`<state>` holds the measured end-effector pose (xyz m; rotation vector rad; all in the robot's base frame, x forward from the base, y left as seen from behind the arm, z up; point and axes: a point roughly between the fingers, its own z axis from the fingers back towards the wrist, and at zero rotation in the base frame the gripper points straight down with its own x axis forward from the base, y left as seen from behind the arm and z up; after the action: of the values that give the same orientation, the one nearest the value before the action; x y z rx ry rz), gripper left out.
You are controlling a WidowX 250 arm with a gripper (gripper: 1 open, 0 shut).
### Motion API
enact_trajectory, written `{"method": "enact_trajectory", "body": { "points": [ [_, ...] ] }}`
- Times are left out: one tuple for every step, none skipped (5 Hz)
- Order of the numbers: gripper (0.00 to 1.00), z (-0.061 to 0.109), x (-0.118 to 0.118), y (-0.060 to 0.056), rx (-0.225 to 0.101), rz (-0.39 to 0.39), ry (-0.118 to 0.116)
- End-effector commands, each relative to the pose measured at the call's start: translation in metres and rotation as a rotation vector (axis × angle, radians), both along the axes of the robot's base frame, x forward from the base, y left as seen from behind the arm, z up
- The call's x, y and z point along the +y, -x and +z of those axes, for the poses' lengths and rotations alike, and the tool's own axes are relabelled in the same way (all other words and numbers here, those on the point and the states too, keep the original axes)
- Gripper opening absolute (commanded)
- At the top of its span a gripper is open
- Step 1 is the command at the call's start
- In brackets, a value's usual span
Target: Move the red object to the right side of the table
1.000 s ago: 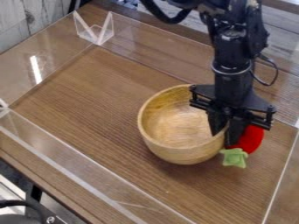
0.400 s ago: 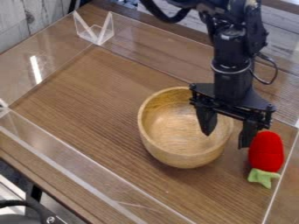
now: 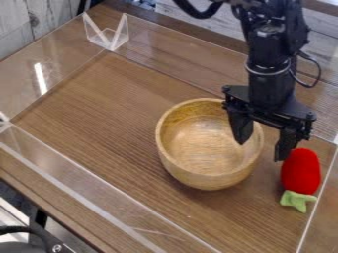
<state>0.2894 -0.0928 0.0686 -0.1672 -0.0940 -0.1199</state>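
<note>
**So: strawberry is down on the right, jaws off it**

Red object (image 3: 301,168) lies on the worktop (image 3: 106,109) near the right acrylic wall, at roughly 4 o'clock from the wooden bowl (image 3: 207,141). It sits just beside the bowl's rim; they don't touch. Green leafy end (image 3: 295,200) points toward the near edge, red body toward the far side.

Gripper (image 3: 266,136) hangs above the gap between bowl and strawberry, pointing nearly straight down. Jaws stand wide apart and empty. One finger (image 3: 243,126) is over the bowl's right rim, the other just at the strawberry's 11 o'clock, apparently clear of it.

Handling, my read:
- Looks like a small toy piece, so light. No real load on the arm.
- Surface looks matte, shape rounded and tapered. Likely to squirt out of a pinch near either end.
- Stiff or squashy, can't tell from this view. Doesn't look fragile.
- Lying on its side it may roll if nudged.

Where to grip, if a regrasp is needed: across the widest part of the red body, jaws square to its long axis. Avoid the leaves, thin and probably floppy. Approach from the side away from the bowl so a finger doesn't clip the rim.

Placement looks done, judging by position.
</note>
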Motion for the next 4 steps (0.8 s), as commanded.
{"method": "enact_trajectory", "body": {
  "points": [
    [1.00, 0.017, 0.002, -0.015, -0.054, -0.001, 0.007],
    [1.00, 0.024, 0.005, -0.019, -0.066, -0.004, 0.002],
    [1.00, 0.030, 0.011, -0.019, -0.079, -0.029, -0.004],
    [1.00, 0.034, 0.015, -0.018, -0.083, -0.056, -0.008]
  ]
}}
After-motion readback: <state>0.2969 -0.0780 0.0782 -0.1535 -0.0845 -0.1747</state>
